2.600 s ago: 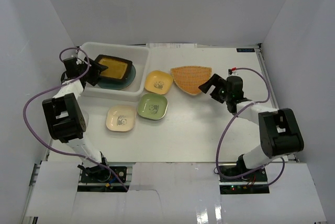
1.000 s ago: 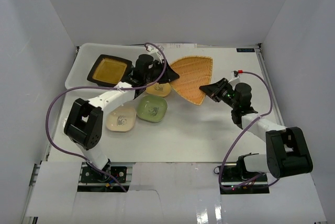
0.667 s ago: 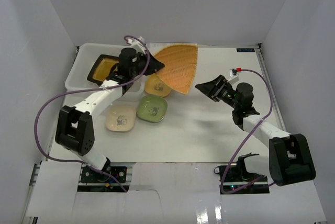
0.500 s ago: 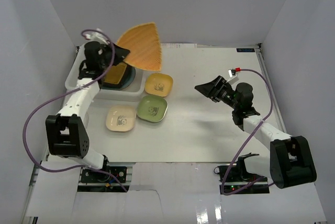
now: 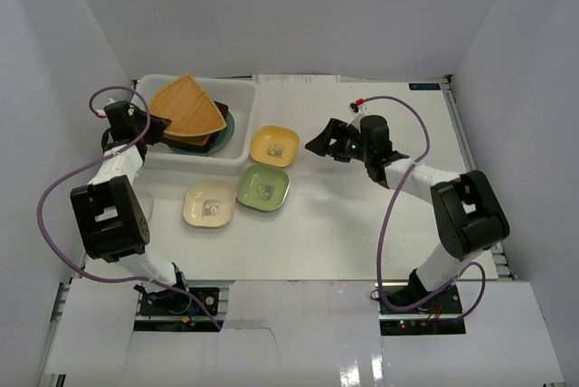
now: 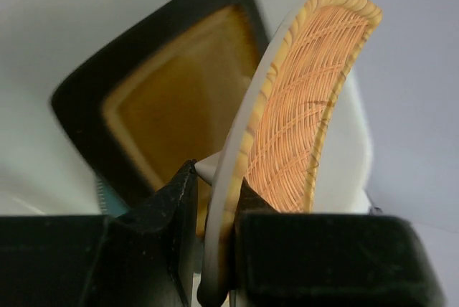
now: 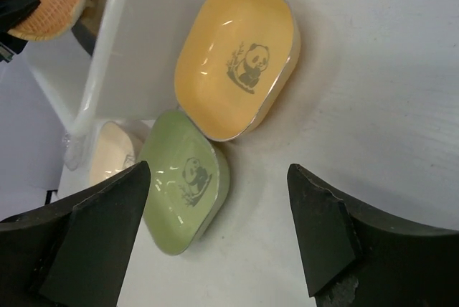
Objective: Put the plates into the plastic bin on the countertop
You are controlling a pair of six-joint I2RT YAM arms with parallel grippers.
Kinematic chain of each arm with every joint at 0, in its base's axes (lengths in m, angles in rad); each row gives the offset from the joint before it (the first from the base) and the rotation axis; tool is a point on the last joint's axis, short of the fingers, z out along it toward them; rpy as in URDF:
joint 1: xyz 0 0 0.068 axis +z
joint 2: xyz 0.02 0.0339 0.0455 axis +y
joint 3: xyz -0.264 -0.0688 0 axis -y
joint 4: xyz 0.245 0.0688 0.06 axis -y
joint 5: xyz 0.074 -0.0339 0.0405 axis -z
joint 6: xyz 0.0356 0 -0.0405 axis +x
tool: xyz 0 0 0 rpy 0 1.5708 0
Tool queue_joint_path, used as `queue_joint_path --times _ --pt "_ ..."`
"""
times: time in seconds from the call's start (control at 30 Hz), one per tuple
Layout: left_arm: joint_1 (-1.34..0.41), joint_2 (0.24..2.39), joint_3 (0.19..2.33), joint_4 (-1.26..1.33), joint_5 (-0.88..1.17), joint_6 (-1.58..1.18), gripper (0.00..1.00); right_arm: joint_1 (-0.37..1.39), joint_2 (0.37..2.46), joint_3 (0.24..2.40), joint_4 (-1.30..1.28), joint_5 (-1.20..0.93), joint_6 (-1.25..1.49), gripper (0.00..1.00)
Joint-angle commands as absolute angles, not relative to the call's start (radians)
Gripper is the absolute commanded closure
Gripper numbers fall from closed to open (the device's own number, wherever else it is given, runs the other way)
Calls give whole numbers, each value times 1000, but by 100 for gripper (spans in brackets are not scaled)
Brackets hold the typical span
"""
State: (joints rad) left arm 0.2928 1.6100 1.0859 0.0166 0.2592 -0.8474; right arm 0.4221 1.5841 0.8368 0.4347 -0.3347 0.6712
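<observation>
In the top view my left gripper (image 5: pixel 150 125) is shut on the rim of the orange fan-shaped plate (image 5: pixel 187 107). The plate leans over the dark square amber-centred plate (image 5: pixel 206 141) inside the plastic bin (image 5: pixel 237 93). From the left wrist, the fan plate (image 6: pixel 301 106) stands on edge between the fingers of my left gripper (image 6: pixel 217 181), with the dark plate (image 6: pixel 165 113) behind it. My right gripper (image 5: pixel 317 145) is open and empty over the countertop (image 5: pixel 362 215). It sits just right of the yellow plate (image 5: pixel 274 145).
The right wrist view shows the right gripper (image 7: pixel 219 171), the yellow panda plate (image 7: pixel 237 59), the green one (image 7: pixel 183 178), a cream one (image 7: pixel 111 156) and the bin's wall (image 7: pixel 165 34). From above, the green plate (image 5: pixel 263 185) and cream plate (image 5: pixel 210 203) lie in front of the bin.
My left arm swung the fan plate from the table's middle over to the bin and brought it over the dark plate. My right gripper moved left toward the yellow plate.
</observation>
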Motion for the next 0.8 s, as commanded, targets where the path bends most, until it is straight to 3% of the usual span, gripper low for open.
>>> queue_joint_path --times 0.0,0.07,0.1,0.17,0.43,0.77 --pt "293 1598 1106 8 171 -865 79 429 1704 958 376 -276 615 17" --pt "293 1585 1095 15 150 -839 54 448 1796 1035 361 -273 617 16" --pt "293 1582 1100 14 147 -827 28 456 1821 1057 356 -259 623 16" --pt "291 1580 1126 6 163 -795 2 475 1896 1116 350 -236 632 16" --pt "290 1454 1169 -48 207 -732 2 531 2057 1261 296 -150 652 27" --pt "233 1025 821 -182 147 -615 2 532 2115 1278 325 -123 703 52"
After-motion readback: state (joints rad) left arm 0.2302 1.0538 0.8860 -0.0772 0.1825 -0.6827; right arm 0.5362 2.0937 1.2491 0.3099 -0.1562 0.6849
